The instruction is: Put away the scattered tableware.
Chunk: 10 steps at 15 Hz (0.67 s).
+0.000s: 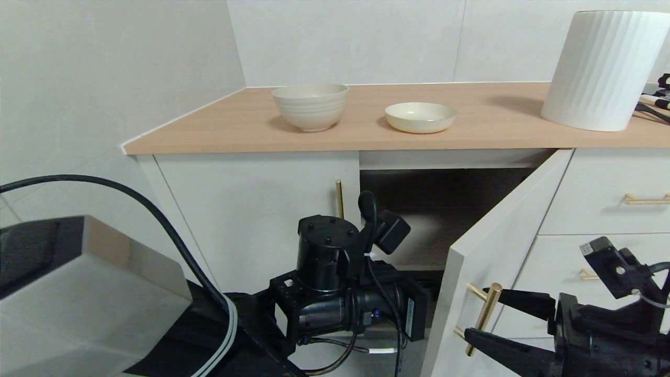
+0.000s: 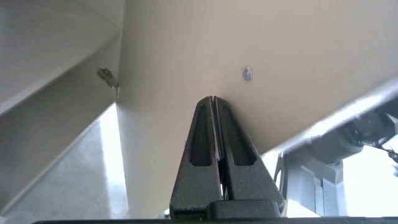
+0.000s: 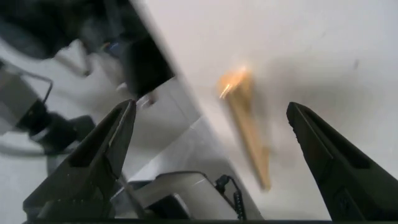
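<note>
On the wooden countertop (image 1: 502, 123) stand a deep cream bowl (image 1: 310, 106) and, to its right, a shallow cream dish (image 1: 420, 116). Below them the cabinet door (image 1: 494, 246) is swung open, showing a dark compartment (image 1: 434, 209). My right gripper (image 1: 476, 312) is open, with one finger on either side of the door's gold handle (image 1: 485, 314). In the right wrist view the handle (image 3: 249, 127) lies between the open fingers (image 3: 99, 155). My left arm (image 1: 335, 283) is low in front of the cabinet. Its gripper (image 2: 213, 102) is shut on nothing and points at a pale panel.
A tall white ribbed container (image 1: 602, 68) stands at the counter's right end, with utensils behind it. Drawers with gold handles (image 1: 646, 199) lie right of the open door. The closed left door has its own gold handle (image 1: 339, 198). A wall bounds the left side.
</note>
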Motion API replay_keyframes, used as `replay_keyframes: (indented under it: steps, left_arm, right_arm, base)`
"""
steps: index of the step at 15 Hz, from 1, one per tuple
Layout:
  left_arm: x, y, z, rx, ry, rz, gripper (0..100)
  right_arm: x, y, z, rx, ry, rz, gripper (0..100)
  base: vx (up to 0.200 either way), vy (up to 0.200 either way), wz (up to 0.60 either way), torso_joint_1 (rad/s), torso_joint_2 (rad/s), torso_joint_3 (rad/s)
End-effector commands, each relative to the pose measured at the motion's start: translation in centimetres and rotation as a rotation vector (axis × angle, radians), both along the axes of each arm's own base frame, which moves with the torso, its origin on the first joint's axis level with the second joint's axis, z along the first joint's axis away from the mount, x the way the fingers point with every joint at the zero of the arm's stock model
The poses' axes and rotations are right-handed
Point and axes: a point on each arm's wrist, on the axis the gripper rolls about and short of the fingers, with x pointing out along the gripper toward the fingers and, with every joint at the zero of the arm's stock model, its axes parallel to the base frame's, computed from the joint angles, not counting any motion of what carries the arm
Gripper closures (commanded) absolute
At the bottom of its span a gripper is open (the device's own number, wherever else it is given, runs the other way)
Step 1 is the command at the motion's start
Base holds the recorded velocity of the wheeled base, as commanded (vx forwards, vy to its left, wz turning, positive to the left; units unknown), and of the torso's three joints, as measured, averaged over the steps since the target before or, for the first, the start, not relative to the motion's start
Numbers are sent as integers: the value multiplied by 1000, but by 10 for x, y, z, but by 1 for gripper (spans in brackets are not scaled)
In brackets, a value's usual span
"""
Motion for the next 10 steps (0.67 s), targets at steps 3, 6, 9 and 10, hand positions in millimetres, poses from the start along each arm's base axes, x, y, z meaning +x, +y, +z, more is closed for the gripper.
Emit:
replay_keyframes:
  steps: [3,6,9,10]
  left_arm:
    - [2,-11,2,-11,-18,13,100]
    - [3,-14,1,-10,-16,12,100]
    - [7,-19,-7,-2,-9,10,100]
    - [12,-25,-11,-3,-10,12,100]
  right_arm:
    - [-44,-25,4,7,-4,29,0]
    - [-65,-36,7,-22,39,64,0]
    - [-74,-41,5,-37,75,109,0]
    - [-76,-42,3,-40,88,133,0]
  base:
    - [0,0,0,0,0,0]
    - [0,0,0,0,0,0]
    - [-133,0,0,2,2,3]
    - [0,0,0,0,0,0]
